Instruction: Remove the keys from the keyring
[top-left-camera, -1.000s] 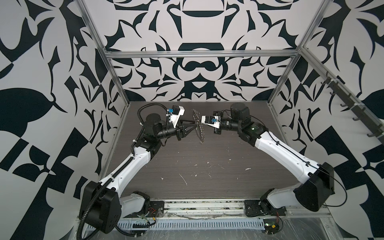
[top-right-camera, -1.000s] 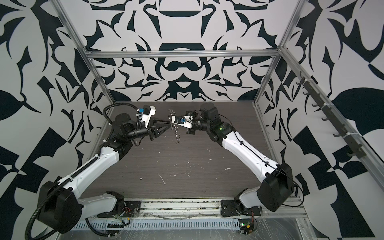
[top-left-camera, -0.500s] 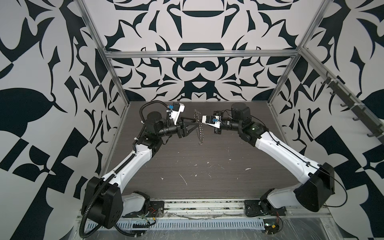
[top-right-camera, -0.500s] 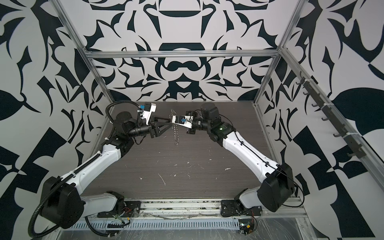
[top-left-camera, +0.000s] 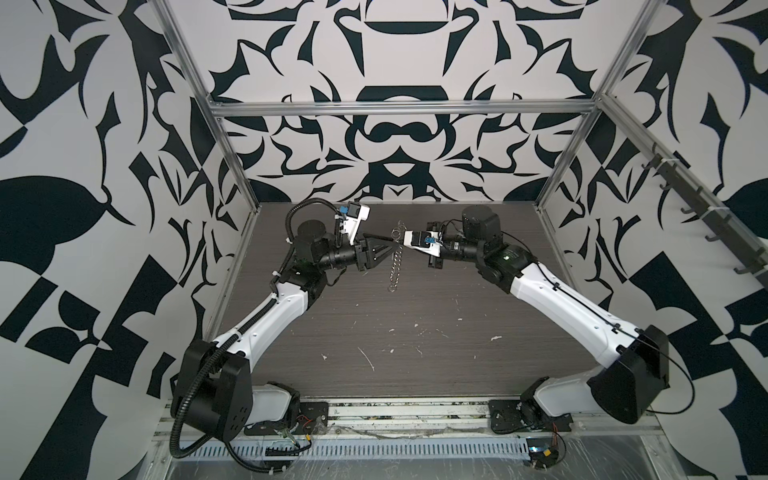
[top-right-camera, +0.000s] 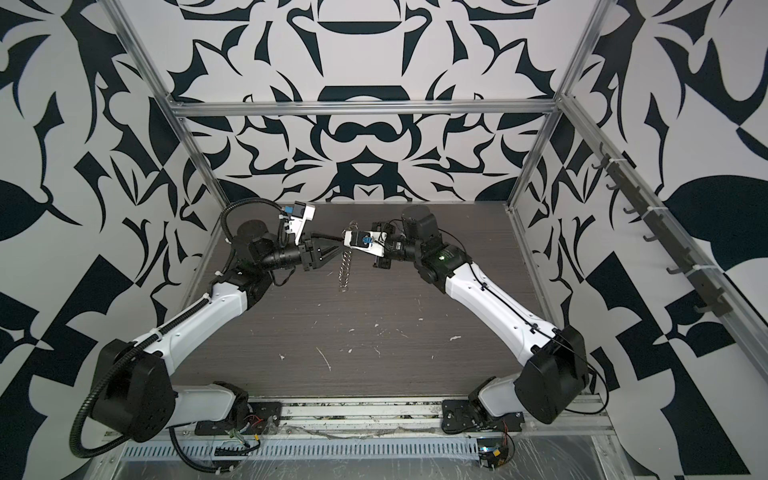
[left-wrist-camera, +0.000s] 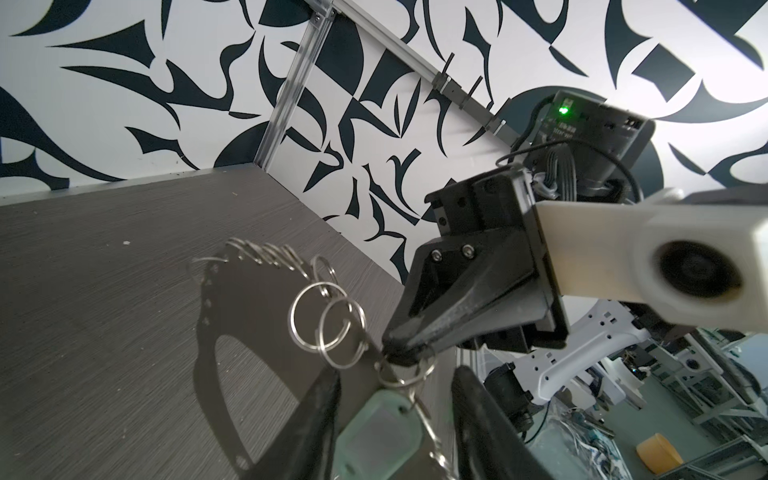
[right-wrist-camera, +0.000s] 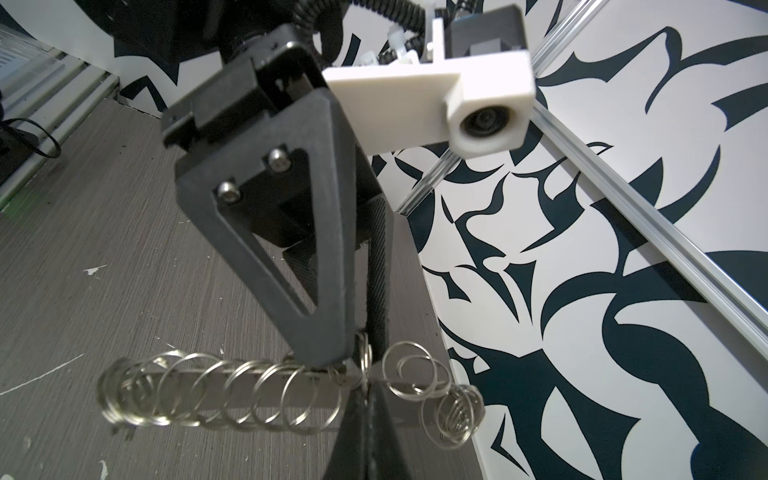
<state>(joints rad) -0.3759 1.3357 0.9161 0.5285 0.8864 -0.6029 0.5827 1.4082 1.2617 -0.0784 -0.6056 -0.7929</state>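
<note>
two grippers meet tip to tip in mid-air. over the last second the left gripper (right-wrist-camera: 356, 358) has nosed in a little closer, while the right gripper (left-wrist-camera: 405, 353) has stayed put, jaws pressed together on the keyring (left-wrist-camera: 249, 299) at the band's edge. the keys (left-wrist-camera: 380, 432) (one pale mint tag) lie between the left jaws, which stand part-spread either side of it; whether they squeeze it i cannot tell. the split rings (top-left-camera: 395, 272) dangle below both tips. by my reading the tag is bracketed, not freed.
</note>
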